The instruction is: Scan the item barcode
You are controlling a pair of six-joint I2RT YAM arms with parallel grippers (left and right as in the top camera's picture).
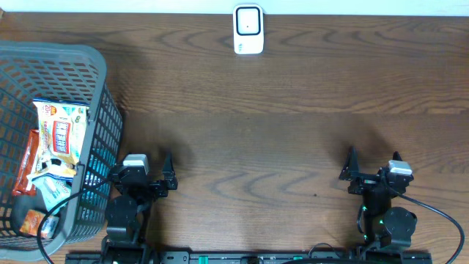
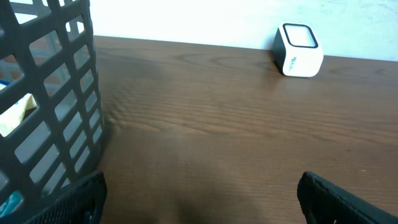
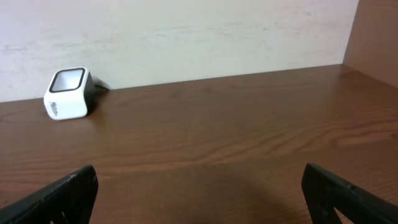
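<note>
The white barcode scanner [image 1: 248,29] stands at the far edge of the table, facing forward; it also shows in the left wrist view as the scanner [image 2: 298,50] and in the right wrist view as the scanner [image 3: 68,93]. Several packaged items lie in the grey basket [image 1: 99,70], among them an orange-and-white snack pack [image 1: 62,136] and a red pack [image 1: 26,165]. My left gripper [image 1: 143,170] hovers open just right of the basket, its jaws [image 2: 202,202] wide with nothing between them. My right gripper [image 1: 375,169] is open and empty near the front right, also seen as the gripper [image 3: 200,196].
The basket wall [image 2: 56,106] rises close at the left of my left gripper. A brown side panel [image 3: 376,31] stands at the table's far right. Bare wooden tabletop [image 1: 256,147] lies between the arms and the scanner.
</note>
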